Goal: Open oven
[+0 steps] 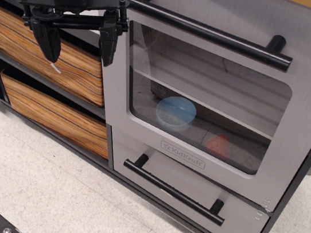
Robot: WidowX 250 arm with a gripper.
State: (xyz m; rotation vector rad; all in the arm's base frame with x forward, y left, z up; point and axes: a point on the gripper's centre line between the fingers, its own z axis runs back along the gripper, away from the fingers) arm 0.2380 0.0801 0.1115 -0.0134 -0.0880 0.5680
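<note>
Silver-grey oven (203, 109) door shut, its black bar handle (205, 32) running left-right, sloping down rightward; gripper (79, 42) wide open, empty, beside it.

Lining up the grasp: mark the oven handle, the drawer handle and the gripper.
oven handle (205, 31), main view, mid-bar.
drawer handle (174, 190), main view, mid-bar.
gripper (78, 39), main view, gap between open fingers.
</note>
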